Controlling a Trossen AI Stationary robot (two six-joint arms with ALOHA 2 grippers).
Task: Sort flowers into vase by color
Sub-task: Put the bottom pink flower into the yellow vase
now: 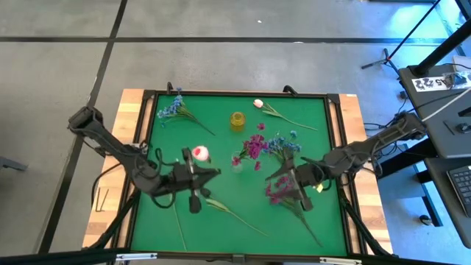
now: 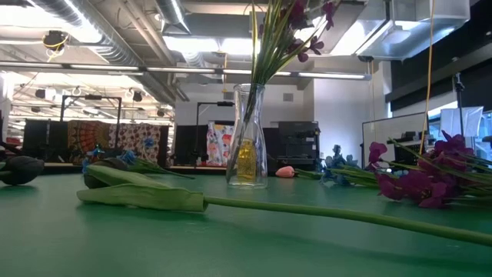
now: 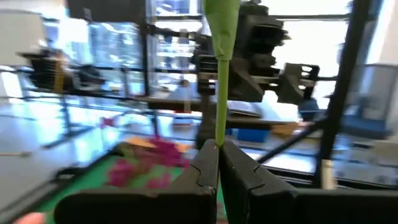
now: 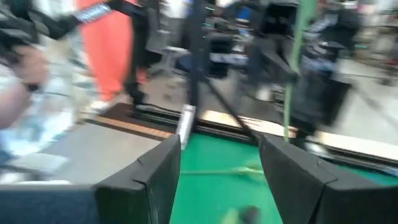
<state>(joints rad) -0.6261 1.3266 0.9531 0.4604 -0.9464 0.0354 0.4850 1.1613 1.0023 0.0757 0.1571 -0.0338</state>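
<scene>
Two pincers are mine. The left gripper [image 3: 217, 163] is clamped on a green stem [image 3: 220, 93], its pale tulip [image 1: 199, 153] left of the table's middle; the right gripper [image 4: 219, 163] stands wide, holding nothing, by the magenta flowers [image 1: 278, 189] near the right edge. I judge I must keep the stem upright and steer its end into the vase [image 1: 237, 160] for its colour. A yellow vase [image 1: 237, 121] sits toward the far edge. Hidden from me: the stem's lower end and which vase suits this colour.

Overhead looks straight down, low looks level across the green table [image 1: 221, 147]; wrist cameras face forward.
</scene>
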